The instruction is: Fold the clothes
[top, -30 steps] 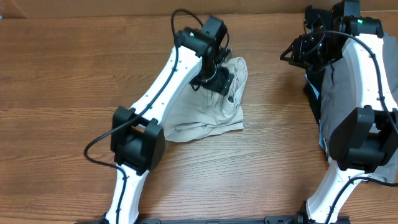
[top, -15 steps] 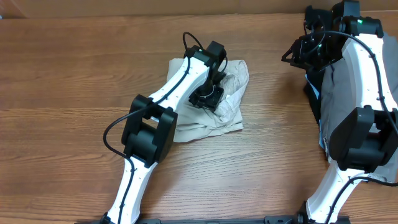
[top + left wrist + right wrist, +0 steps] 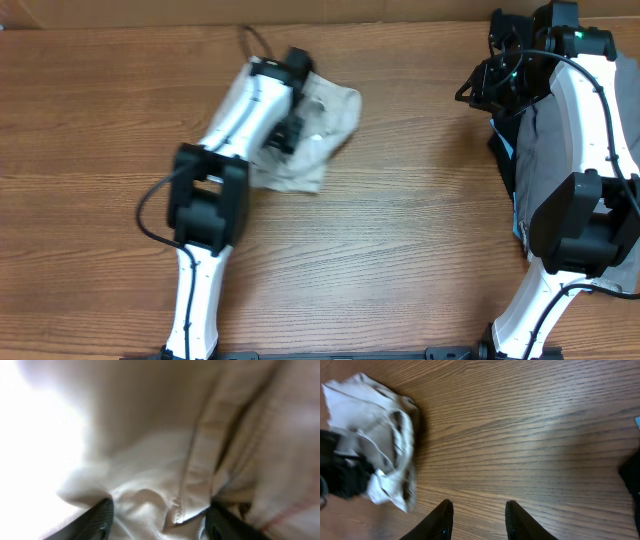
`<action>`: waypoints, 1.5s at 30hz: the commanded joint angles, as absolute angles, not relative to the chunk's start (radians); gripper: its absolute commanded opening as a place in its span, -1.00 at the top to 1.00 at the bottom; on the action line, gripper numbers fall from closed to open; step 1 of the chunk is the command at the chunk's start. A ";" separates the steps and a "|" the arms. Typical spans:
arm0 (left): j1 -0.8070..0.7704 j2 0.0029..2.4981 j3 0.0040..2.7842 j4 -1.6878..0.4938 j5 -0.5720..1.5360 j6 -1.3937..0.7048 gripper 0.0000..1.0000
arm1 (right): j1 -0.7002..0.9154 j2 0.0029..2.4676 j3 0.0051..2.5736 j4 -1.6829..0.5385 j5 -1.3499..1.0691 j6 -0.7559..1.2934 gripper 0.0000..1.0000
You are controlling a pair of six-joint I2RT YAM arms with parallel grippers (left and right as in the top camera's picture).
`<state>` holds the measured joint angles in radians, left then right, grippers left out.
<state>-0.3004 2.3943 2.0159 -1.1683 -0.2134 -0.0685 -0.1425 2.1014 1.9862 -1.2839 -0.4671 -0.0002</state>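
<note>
The beige khaki shorts (image 3: 328,118) lie bunched at the back middle of the wooden table. My left gripper (image 3: 285,134) is down on their left part. In the left wrist view the shorts (image 3: 150,455) fill the frame, and a seamed fold sits gripped between the two fingers of my left gripper (image 3: 160,521). My right gripper (image 3: 474,88) hovers at the back right, apart from the shorts. In the right wrist view my right gripper (image 3: 479,521) is open and empty over bare wood, with the shorts (image 3: 375,435) at the far left.
A grey garment (image 3: 545,150) lies over a black garment (image 3: 500,148) along the table's right edge, under my right arm. A bit of blue (image 3: 637,421) shows at the right wrist view's edge. The table's back edge (image 3: 150,27) runs just behind the shorts.
My left gripper has moved left, dragging the shorts with it; the bundle has shifted left and turned. The right arm has stayed in place.
</note>
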 commanded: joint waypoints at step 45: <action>0.304 2.488 2.102 -0.723 -0.060 0.039 -0.89 | -0.118 2.085 2.003 -1.297 -0.464 -0.004 0.25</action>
<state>0.2962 2.4458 2.0346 -0.6788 -0.0181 -0.0181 -0.1181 2.1014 1.9862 -1.2999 -0.4648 -0.0002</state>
